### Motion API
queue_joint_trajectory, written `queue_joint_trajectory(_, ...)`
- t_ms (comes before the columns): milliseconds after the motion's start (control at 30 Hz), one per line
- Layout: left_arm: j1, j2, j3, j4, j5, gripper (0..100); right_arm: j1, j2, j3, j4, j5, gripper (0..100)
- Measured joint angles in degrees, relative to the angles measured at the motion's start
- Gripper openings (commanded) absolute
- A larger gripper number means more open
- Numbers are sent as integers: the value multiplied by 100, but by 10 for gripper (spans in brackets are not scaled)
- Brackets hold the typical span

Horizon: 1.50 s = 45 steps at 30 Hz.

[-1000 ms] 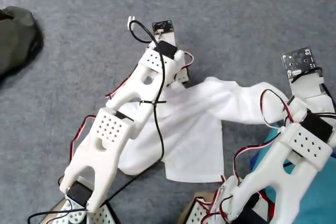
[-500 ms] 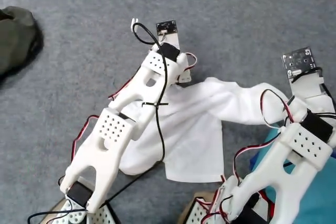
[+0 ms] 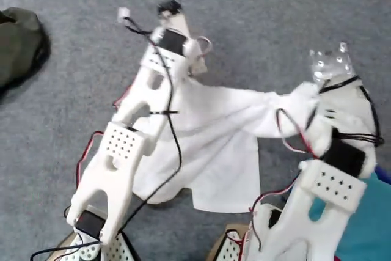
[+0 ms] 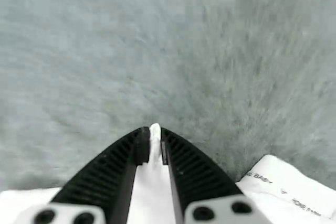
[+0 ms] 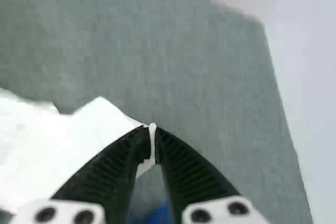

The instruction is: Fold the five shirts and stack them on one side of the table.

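A white shirt (image 3: 214, 145) hangs stretched between the two arms above the grey table (image 3: 73, 108), its lower hem still resting on the cloth. My left gripper (image 4: 153, 139) is shut on a pinch of the white shirt (image 4: 152, 192), seen in the high view near the shirt's upper left corner (image 3: 192, 68). My right gripper (image 5: 152, 136) is shut on the white shirt (image 5: 58, 150) at its right shoulder, near the table's right side (image 3: 314, 93). A teal shirt (image 3: 372, 230) lies under the right arm. A dark green shirt (image 3: 18, 41) sits bunched at the far left edge.
The grey felt-covered table (image 3: 275, 22) has open space along the back and at the left front. The arm bases stand at the near edge (image 3: 91, 236). A white label (image 4: 283, 184) of the shirt shows in the left wrist view.
Both arms have lifted and pulled back toward the table's far side, raising the white shirt's top edge and stretching it between them. The left gripper has closed on the shirt, and the right grip has held.
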<state>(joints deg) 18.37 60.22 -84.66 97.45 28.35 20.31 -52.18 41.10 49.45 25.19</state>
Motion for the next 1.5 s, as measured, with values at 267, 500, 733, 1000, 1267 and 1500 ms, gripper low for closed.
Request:
queue_joint_trajectory(267,-1231,-844,-738,273,-475,19,-1802,-105,-1187,677,-1055,5)
queue_joint_trajectory(500,-2215,-2119,-738,273,-809,19,-1925,308,-2549,809,-1415,5)
queue_joint_trajectory(733,-2505,-3692,-545,273,-1319,19,-1925,1319,-4730,1609,-1442,5)
queue_joint_trajectory(1000,-2505,-5785,1319,273,-1811,20,-1925,2092,-7376,2848,-1442,5)
queue_joint_trajectory(1267,-2505,-7543,3015,273,-2259,20,-1925,2154,-9187,3051,-967,5)
queue_joint_trajectory(1500,-2989,-8774,3974,273,-2382,20,-1934,2127,-9855,2752,-765,5)
